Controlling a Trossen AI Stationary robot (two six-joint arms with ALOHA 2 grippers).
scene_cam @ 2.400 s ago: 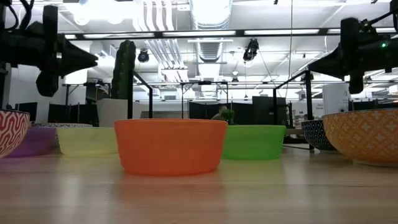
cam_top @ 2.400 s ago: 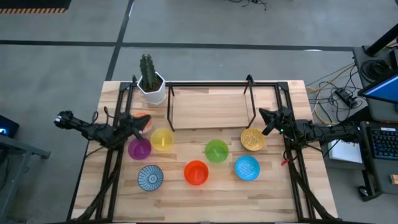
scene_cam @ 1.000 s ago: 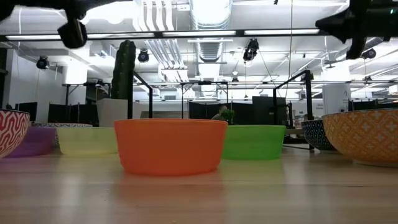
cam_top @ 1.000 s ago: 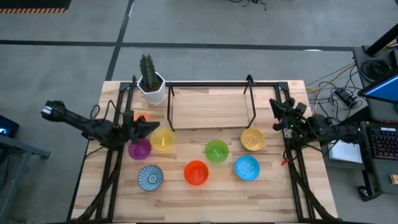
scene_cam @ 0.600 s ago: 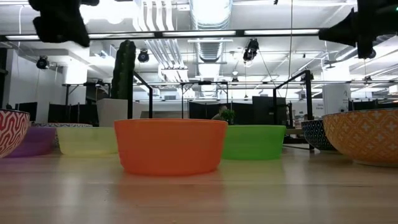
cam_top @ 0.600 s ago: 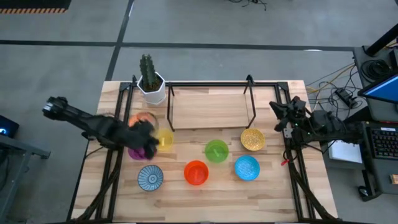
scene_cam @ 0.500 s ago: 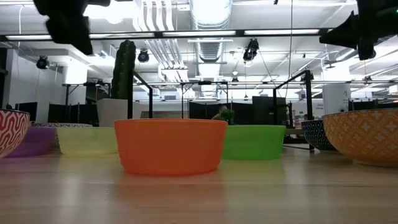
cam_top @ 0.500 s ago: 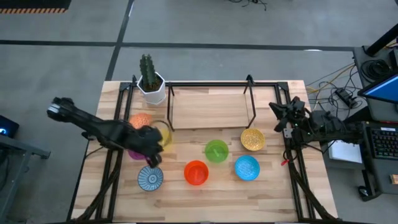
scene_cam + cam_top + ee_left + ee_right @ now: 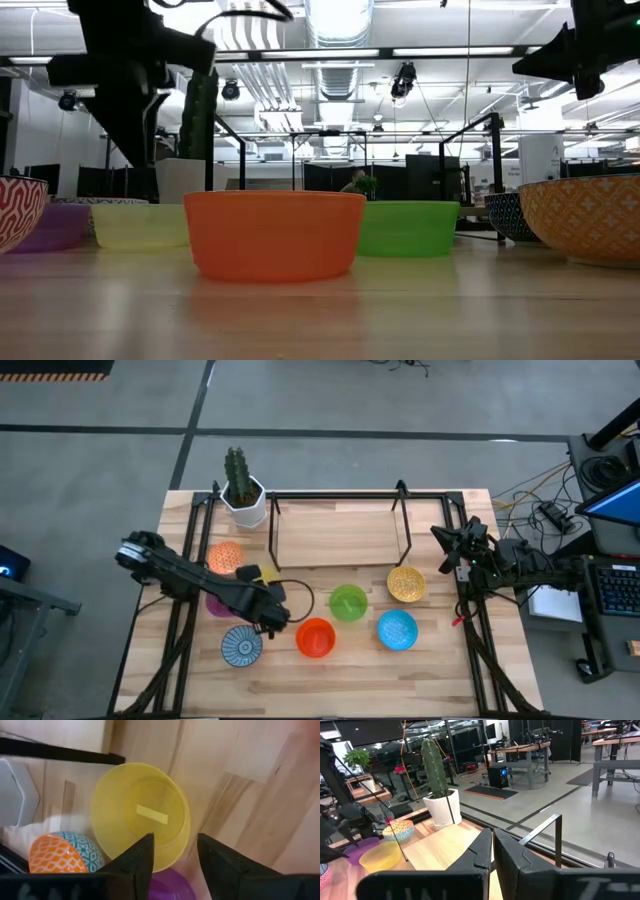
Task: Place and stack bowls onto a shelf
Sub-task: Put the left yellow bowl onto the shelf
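Observation:
My left gripper (image 9: 175, 851) hangs open above the table's left half, pointing down, with its fingers over the near rim of the yellow bowl (image 9: 140, 815) and nothing between them. In the high view my left gripper (image 9: 268, 602) covers part of the yellow bowl (image 9: 262, 573) and the purple bowl (image 9: 218, 603). The shelf (image 9: 335, 532) stands at the far middle with bare boards. My right gripper (image 9: 440, 540) waits shut in the air by the shelf's right end. The green (image 9: 348, 602), orange-red (image 9: 315, 637), blue (image 9: 397, 629), gold-speckled (image 9: 406, 583) and white-blue (image 9: 241, 646) bowls rest on the table.
A white cactus pot (image 9: 243, 500) stands at the shelf's far left corner. An orange patterned bowl (image 9: 225, 557) sits left of the yellow one. Black frame rails (image 9: 185, 620) run along both table sides. Bare wood lies along the near edge.
My left gripper has swung from beside the orange patterned bowl toward the table's right and near edge, and has tipped from level to pointing down over the yellow and purple bowls. The bowls have kept their places.

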